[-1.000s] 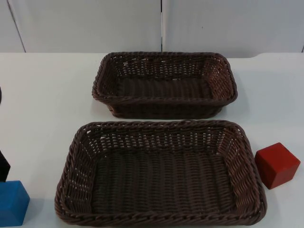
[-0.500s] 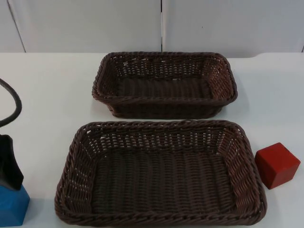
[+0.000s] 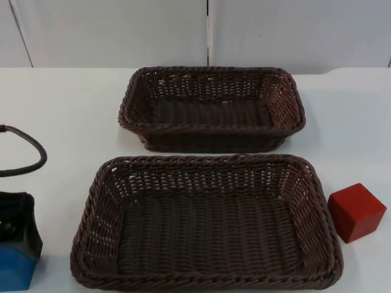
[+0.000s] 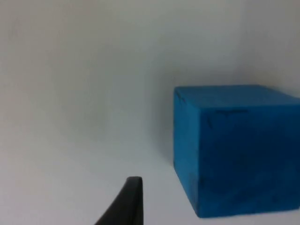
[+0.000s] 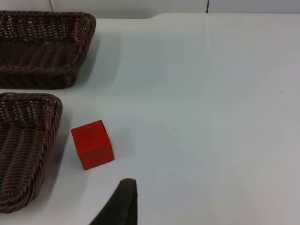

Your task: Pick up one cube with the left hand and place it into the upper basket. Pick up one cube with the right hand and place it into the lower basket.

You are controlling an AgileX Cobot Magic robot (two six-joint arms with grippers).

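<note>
The blue cube (image 3: 13, 268) is sitting on the white table (image 3: 67, 116) directly beneath the left gripper (image 3: 18, 229), which is hovering over it for the pick; whether its fingers are spread cannot be told. Right of that gripper, the lower basket (image 3: 91, 201) and, beyond it, the upper basket (image 3: 131, 101) are lying empty. The red cube (image 5: 92, 144) is sitting ahead of the waiting right gripper (image 5: 123, 206). No writing is readable.

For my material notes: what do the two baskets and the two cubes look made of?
Upper basket and lower basket: dark brown woven strands, wicker or plastic rattan, slightly glossy. Red cube and blue cube: solid, matte, painted-looking; perhaps wood or foam, unclear.
</note>
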